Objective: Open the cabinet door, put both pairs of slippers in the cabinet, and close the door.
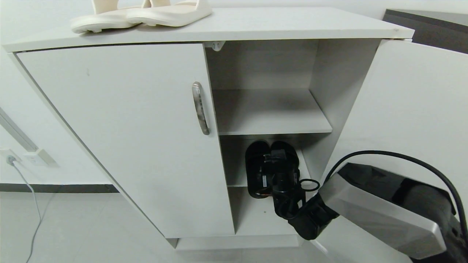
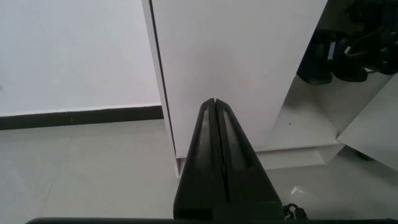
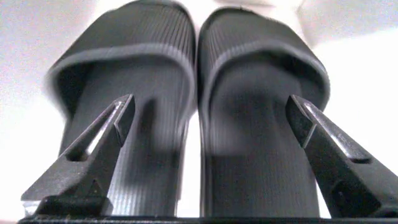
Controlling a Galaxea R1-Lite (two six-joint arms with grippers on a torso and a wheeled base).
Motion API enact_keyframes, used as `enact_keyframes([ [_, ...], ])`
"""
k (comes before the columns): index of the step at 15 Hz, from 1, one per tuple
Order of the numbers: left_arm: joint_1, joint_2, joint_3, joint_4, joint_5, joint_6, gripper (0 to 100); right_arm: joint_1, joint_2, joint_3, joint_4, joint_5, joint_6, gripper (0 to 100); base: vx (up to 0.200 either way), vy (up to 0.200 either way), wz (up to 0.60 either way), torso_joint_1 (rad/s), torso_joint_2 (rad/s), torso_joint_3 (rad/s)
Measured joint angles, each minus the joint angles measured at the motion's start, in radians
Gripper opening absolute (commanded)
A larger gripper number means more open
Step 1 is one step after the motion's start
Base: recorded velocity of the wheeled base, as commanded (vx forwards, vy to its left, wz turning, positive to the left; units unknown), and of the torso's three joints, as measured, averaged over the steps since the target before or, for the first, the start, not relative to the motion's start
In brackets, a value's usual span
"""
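A pair of black slippers [image 1: 257,166] lies side by side on the lower shelf [image 1: 236,179] of the white cabinet [image 1: 256,25], behind its open right door [image 1: 409,109]. My right gripper [image 1: 276,166] is inside that compartment, over the heels. It is open, with one fingertip [image 3: 121,118] over each of the black slippers [image 3: 205,81]. A cream pair of slippers [image 1: 146,16] rests on the cabinet top at the left. My left gripper [image 2: 214,118] is shut and empty, low in front of the closed left door [image 2: 236,56].
The closed left door has a metal handle [image 1: 200,108] at its right edge. The upper shelf [image 1: 270,113] and the cabinet floor [image 1: 256,219] are bare. A wall socket with a cable [image 1: 11,160] is at the far left, above the tiled floor [image 2: 81,168].
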Motion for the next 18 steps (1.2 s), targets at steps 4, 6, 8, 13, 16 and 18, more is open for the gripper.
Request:
enact_keyframes([
  [4, 0.001, 0.000, 0.000, 0.000, 0.000, -0.009, 0, 0.057, -0.147, 0.286, -0.141, -0.023, 0.005, 100, 0.000, 0.000, 0.00, 0.000, 0.00, 0.000],
  [6, 0.000, 0.000, -0.001, 0.000, 0.000, -0.010, 0, 0.077, -0.232, 0.418, -0.219, -0.014, 0.006, 100, 0.000, 0.000, 0.00, 0.000, 0.00, 0.000],
  [8, 0.000, 0.000, -0.001, 0.000, 0.001, -0.011, 0, 0.101, -0.280, 0.468, -0.230, -0.008, 0.004, 100, 0.000, 0.000, 0.00, 0.000, 0.00, 0.000],
  [13, 0.000, 0.000, -0.001, 0.000, 0.000, -0.014, 0, 0.128, -0.315, 0.488, -0.230, -0.008, 0.002, 100, -0.160, 0.000, 0.00, 0.005, 0.00, 0.005],
  [16, 0.000, 0.000, -0.001, 0.000, 0.000, -0.014, 0, 0.135, -0.317, 0.490, -0.231, -0.008, 0.003, 100, -0.200, 0.000, 0.00, -0.002, 0.00, 0.009],
  [18, 0.000, 0.000, 0.000, 0.000, 0.000, -0.014, 0, 0.136, -0.316, 0.490, -0.234, -0.009, 0.004, 100, -0.200, 0.000, 0.00, 0.000, 0.01, 0.000],
])
